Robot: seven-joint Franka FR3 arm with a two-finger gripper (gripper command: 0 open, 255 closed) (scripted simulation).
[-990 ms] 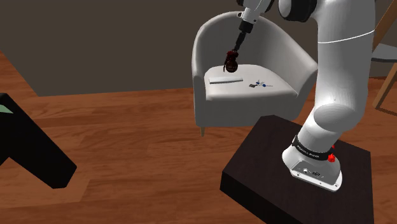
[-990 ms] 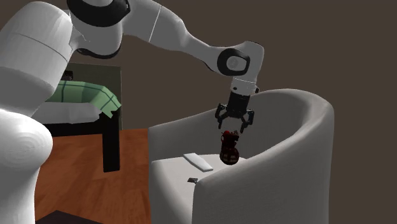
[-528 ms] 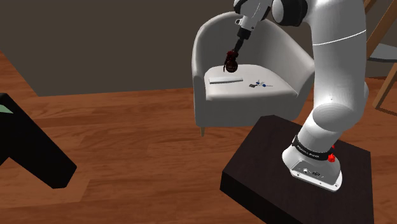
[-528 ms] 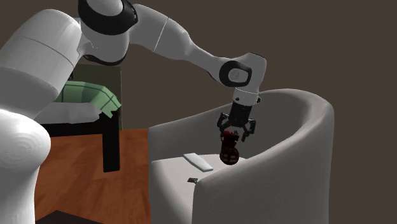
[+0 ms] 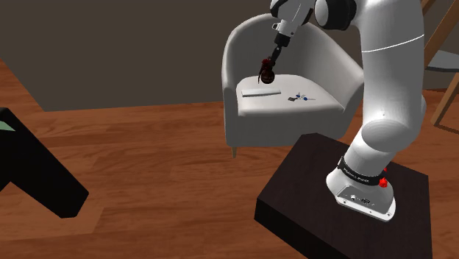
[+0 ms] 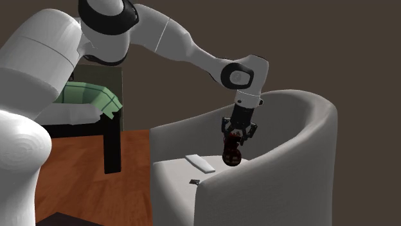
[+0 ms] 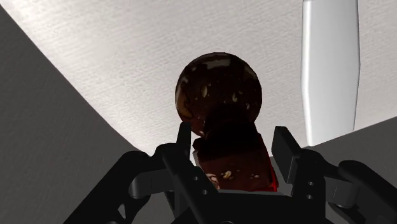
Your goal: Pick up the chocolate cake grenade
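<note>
We see the gripper part-way open, its two black fingers standing either side of the upper neck of the chocolate cake grenade. One finger looks to be against the neck. The other shows a thin gap, so we would not call it a firm clasp. The grenade is a dark brown ball flecked with pale crumbs, with a touch of red near its top, close under the palm.

From the second exterior view, the gripper points straight down over the grenade, which stands upright near the back of the seat of a white armchair. A flat white slab lies on the seat just beside it, and a small dark bit sits near the seat's front edge.

In the shoulder view, the gripper and grenade are at the rear of the seat. A few tiny objects are scattered towards that view's right of the slab. The armchair stands on a wooden floor, just beyond the dark stand.

A dark band around the arm's base carries lettering that we cannot read. We find no label on the grenade.
</note>
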